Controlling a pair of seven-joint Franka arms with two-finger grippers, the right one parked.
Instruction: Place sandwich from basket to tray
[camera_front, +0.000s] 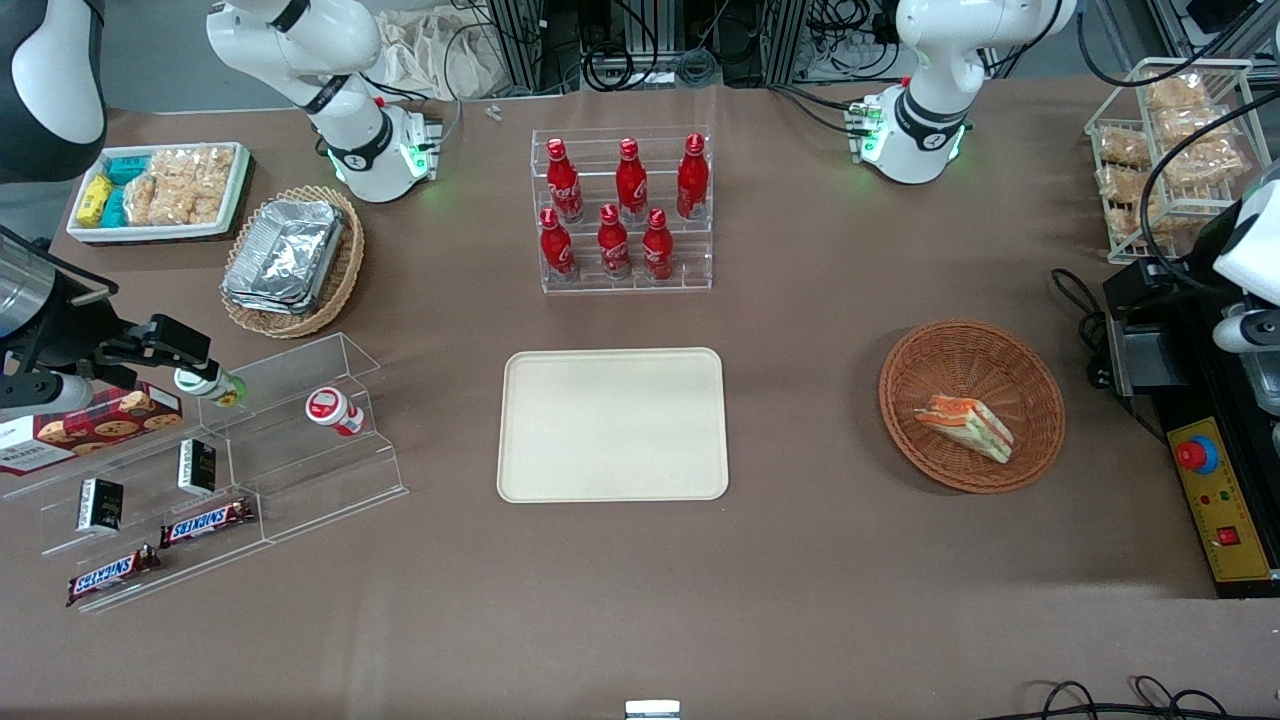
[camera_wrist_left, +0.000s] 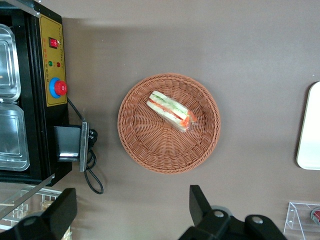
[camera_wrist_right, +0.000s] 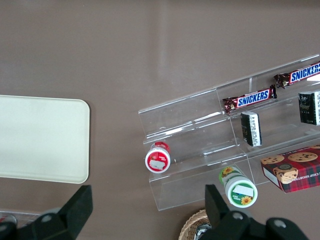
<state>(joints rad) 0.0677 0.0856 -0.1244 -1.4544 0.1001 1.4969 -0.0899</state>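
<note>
The sandwich, a white-bread wedge with orange-red and green layers, lies in the round reddish-brown wicker basket. The cream tray lies flat at mid-table, a good gap away from the basket toward the parked arm's end. My left gripper hangs high over bare table beside the basket, between it and the black control box. It is open wide, with nothing between its black fingers, and touches neither basket nor sandwich.
A black control box with a red button and its looped cable sit close to the basket at the working arm's end. A rack of red bottles stands farther from the camera than the tray. A wire snack rack stands nearby.
</note>
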